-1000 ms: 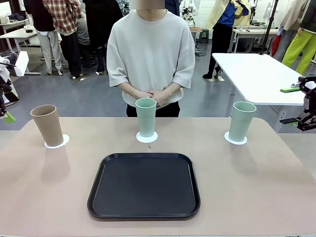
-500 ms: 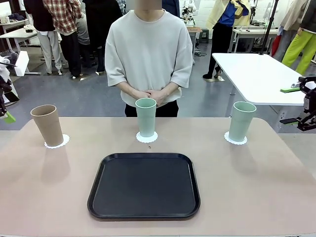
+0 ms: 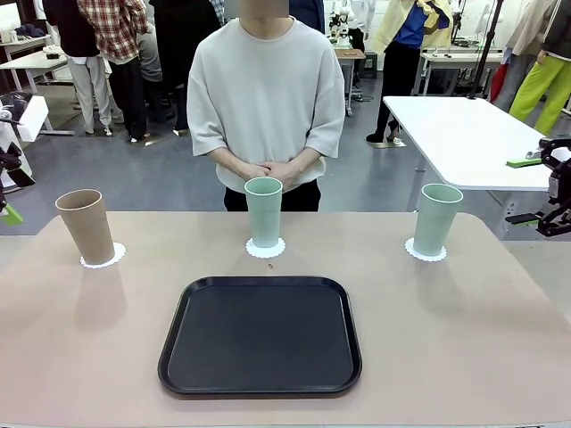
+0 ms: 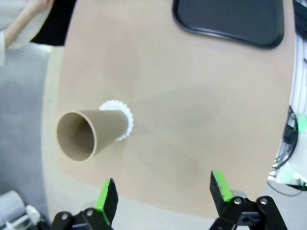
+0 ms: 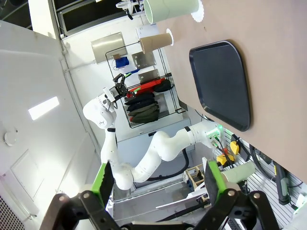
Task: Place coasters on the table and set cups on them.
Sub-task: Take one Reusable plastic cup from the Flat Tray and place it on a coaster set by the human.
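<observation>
Grey floor (image 3: 161, 174), white-topped table (image 3: 464, 134) — bystanders behind

Three tall tapered handleless cups upright in a row along the far side of a smooth beige-pink worktop (image 3: 89, 339), each on its own white scalloped coaster: tan-brown cup (image 3: 86, 226) at left on a coaster (image 3: 103, 258), pale mint cup (image 3: 264, 211) at centre on a coaster (image 3: 266, 249), second mint cup (image 3: 437, 218) at right on a coaster (image 3: 426, 251).
</observation>
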`<action>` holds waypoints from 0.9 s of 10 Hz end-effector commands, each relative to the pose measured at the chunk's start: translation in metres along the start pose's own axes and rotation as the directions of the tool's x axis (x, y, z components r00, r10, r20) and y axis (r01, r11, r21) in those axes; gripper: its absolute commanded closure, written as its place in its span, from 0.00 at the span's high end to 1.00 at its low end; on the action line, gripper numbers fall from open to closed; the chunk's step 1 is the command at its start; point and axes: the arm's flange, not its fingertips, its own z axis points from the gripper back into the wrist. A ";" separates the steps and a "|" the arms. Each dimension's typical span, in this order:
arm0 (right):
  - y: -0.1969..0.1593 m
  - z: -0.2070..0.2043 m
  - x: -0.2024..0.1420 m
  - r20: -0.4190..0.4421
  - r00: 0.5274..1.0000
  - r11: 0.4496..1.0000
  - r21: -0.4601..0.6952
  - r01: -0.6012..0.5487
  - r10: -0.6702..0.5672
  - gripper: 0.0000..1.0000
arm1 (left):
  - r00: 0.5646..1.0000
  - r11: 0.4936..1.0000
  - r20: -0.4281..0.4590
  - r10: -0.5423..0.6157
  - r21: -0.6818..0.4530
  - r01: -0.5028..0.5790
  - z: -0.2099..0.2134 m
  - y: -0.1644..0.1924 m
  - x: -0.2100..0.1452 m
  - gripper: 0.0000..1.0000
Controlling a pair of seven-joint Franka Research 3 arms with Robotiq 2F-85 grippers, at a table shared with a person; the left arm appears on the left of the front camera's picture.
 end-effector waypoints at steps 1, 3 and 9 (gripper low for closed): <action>0.001 0.000 0.000 0.001 1.000 1.000 0.023 -0.003 0.003 1.00 | 1.000 1.000 -0.001 -0.029 -0.003 0.029 0.002 0.003 -0.002 1.00; 0.001 0.000 0.000 0.001 1.000 1.000 0.023 -0.003 0.003 1.00 | 1.000 1.000 -0.001 -0.029 -0.003 0.029 0.002 0.003 -0.002 1.00; 0.001 0.000 0.000 0.001 1.000 1.000 0.023 -0.003 0.003 1.00 | 0.609 0.342 -0.107 0.786 -0.745 -0.572 -0.009 -0.002 0.013 1.00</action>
